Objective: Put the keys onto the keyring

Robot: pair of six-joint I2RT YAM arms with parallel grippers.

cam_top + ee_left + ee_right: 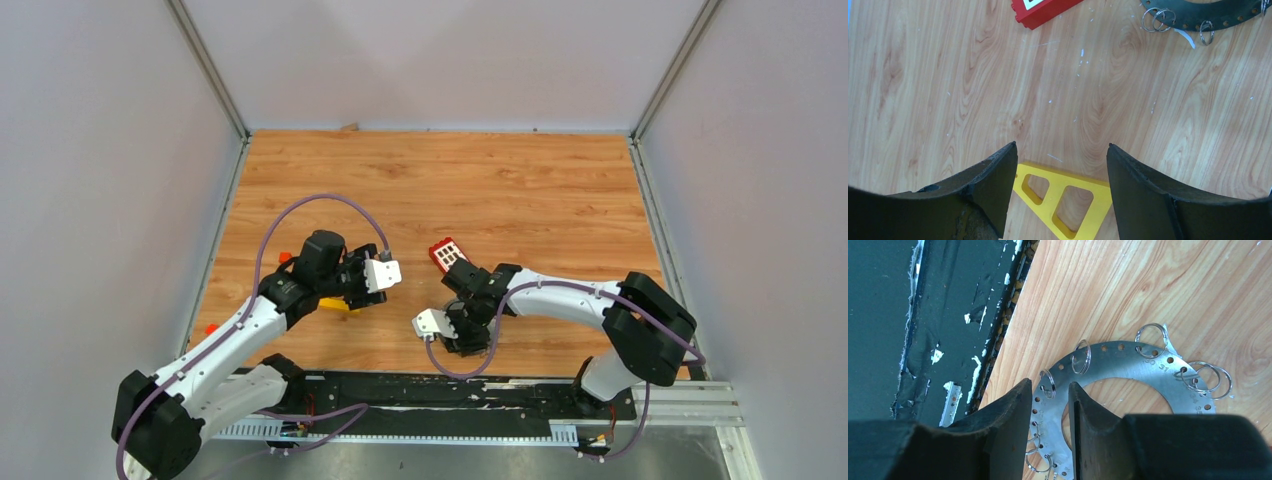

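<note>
The keyring [1128, 365] is a flat grey metal ring with numbered holes and several small silvery split rings, lying near the table's front edge. My right gripper [1050, 382] straddles its band, one finger outside and one in the ring's hole, still part open; in the top view this gripper [462, 335] covers the ring. Part of the keyring also shows in the left wrist view [1198, 12]. My left gripper [1060, 145] is open and empty, just above the yellow triangular frame [1068, 192]. The black-headed and blue-headed keys are not in view.
A red block with white squares [447, 253] lies just beyond the right gripper and also shows in the left wrist view [1043, 10]. Small red [285, 257] and orange [211, 328] bits lie near the left arm. The black base strip [948, 315] borders the ring.
</note>
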